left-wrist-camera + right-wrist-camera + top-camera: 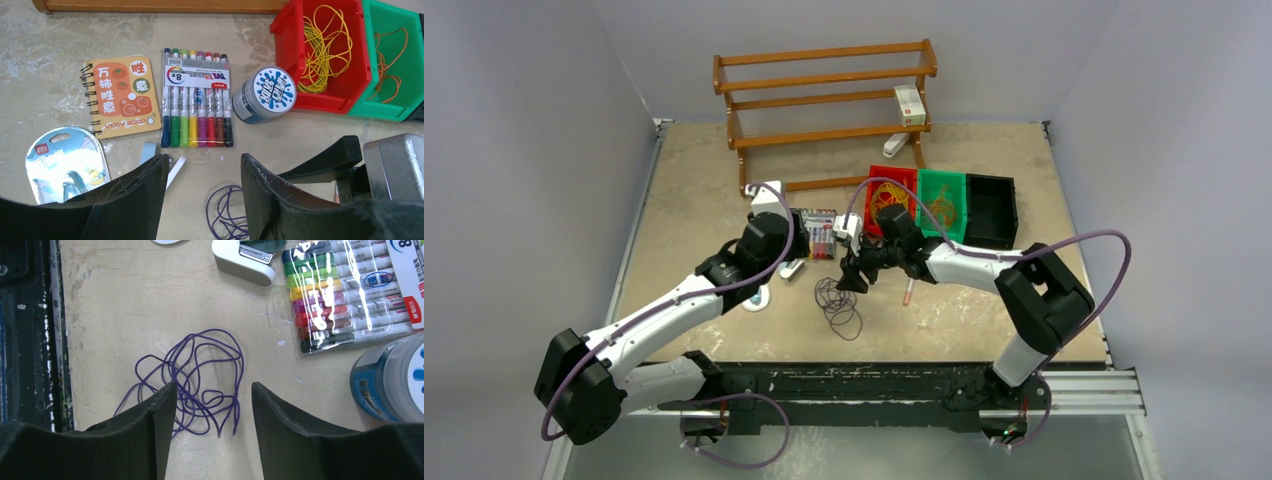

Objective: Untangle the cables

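A tangle of purple cables lies loose on the table near its front edge. My right gripper hangs just above the tangle, open, with nothing between its fingers. My left gripper is open too, to the left of the tangle. In the left wrist view, the edge of the purple cables shows between its fingers. Yellow cables lie in a red bin, and orange cables lie in a green bin.
A marker pack, an orange notebook, a round tin, a white stapler and a blister pack lie around the grippers. A black bin stands right of the green one. A wooden rack stands at the back.
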Robot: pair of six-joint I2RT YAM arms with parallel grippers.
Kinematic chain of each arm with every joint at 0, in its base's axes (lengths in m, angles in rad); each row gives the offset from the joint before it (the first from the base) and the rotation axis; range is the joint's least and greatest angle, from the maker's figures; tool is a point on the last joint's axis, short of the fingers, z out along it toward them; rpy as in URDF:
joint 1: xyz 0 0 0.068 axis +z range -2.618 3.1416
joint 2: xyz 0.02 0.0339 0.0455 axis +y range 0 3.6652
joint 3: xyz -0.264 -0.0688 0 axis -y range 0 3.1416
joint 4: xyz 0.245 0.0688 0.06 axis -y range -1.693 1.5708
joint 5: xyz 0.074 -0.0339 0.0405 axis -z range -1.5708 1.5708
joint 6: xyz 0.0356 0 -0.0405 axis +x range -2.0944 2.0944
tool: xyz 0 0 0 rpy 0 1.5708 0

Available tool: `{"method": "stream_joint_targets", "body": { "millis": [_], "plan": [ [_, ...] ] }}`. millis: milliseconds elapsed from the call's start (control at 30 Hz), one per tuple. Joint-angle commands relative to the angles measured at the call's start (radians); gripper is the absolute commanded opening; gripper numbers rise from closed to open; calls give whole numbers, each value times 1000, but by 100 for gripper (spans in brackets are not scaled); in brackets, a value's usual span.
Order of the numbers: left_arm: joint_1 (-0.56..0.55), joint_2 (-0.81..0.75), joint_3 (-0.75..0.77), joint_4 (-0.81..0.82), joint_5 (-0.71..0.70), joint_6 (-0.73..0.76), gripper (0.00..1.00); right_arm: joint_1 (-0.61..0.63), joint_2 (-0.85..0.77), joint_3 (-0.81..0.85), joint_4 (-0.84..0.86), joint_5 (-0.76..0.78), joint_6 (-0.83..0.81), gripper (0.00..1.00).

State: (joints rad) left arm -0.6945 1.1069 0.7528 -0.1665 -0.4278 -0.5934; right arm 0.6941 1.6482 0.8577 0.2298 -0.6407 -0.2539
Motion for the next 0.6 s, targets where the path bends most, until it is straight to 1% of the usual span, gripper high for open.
{"method": "stream_joint_targets", "body": {
  "millis": [0,33,167,233,333,433,567],
  "plan": [
    [5,-18,-12,9,-28,-23,54,10,24,57,14,29,-28,55],
    [4,-19,-13,10,-29,-23,54,12,31,62,11,35,-28,51],
    [5,-19,-14,9,-31,-20,54,13,34,72,1,34,-30,26],
    [5,-20,-17,9,-31,-20,54,13,22,72,-4,32,-28,17],
    [5,-26,-25,15,-32,-22,54,14,-15,72,-11,28,-18,6],
    [6,-44,-46,41,-26,-29,54,13,-63,76,-17,14,20,0],
    [5,-106,-110,124,6,-38,55,10,-120,101,-16,69,110,0]
  ]
}}
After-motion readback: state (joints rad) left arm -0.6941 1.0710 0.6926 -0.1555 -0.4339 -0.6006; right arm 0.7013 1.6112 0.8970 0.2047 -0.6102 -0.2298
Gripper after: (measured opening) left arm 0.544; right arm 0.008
